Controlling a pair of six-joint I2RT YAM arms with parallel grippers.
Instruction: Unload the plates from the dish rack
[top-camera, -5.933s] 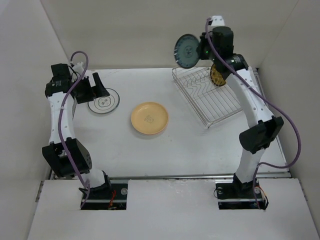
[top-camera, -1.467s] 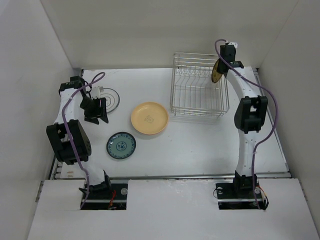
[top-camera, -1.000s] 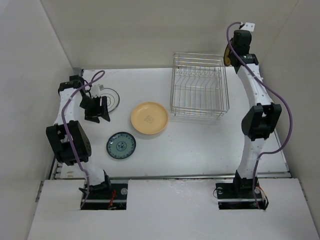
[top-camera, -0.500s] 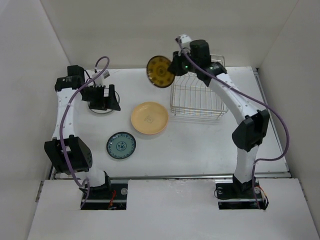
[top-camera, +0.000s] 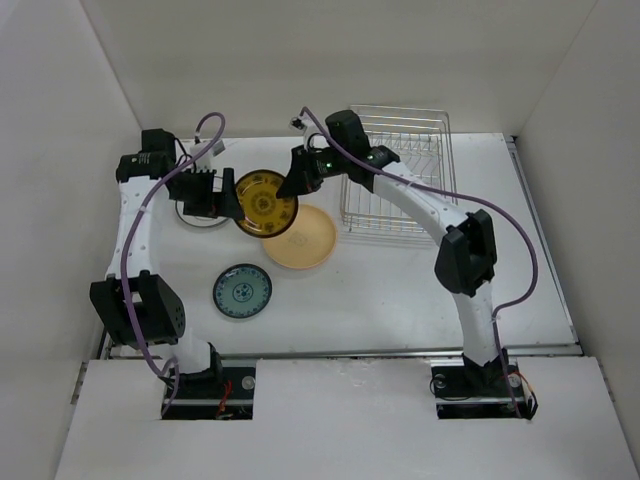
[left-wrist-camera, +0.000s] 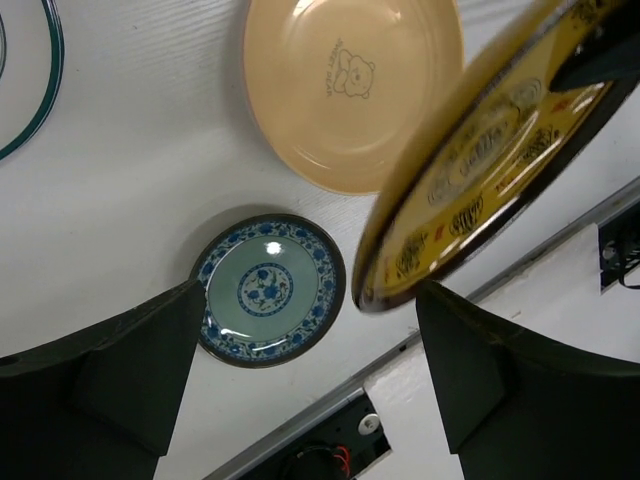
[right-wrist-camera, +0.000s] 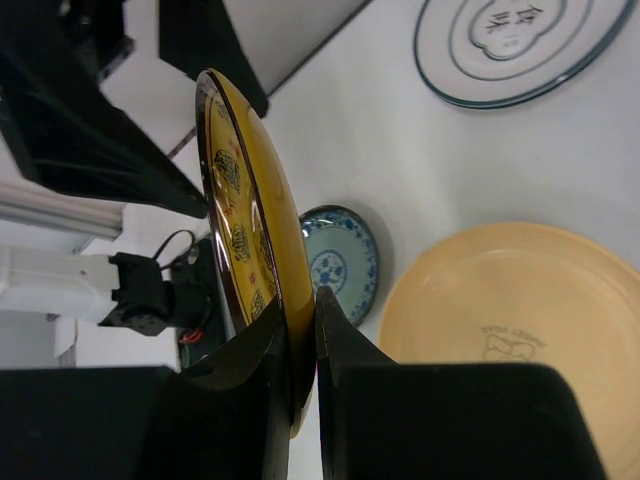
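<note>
My right gripper (top-camera: 293, 183) is shut on the rim of the dark plate with yellow pattern (top-camera: 265, 203) and holds it tilted above the table, left of the dish rack (top-camera: 425, 150). In the right wrist view the right gripper (right-wrist-camera: 303, 300) pinches this plate (right-wrist-camera: 240, 230) edge-on. My left gripper (top-camera: 222, 197) is open, its fingers right beside the plate. In the left wrist view the plate's rim is between the open left gripper's fingers, next to the right one. The rack shows no plates.
A yellow-tan plate (top-camera: 305, 240) lies mid-table, partly under the held plate. A blue-patterned plate (top-camera: 242, 291) lies nearer the front. A white plate with dark teal rim (top-camera: 203, 218) lies mostly hidden under the left gripper. White walls enclose the table.
My right arm has swung the dark yellow-patterned plate down and left from beside the rack to the left gripper. The left gripper has shifted slightly toward it.
</note>
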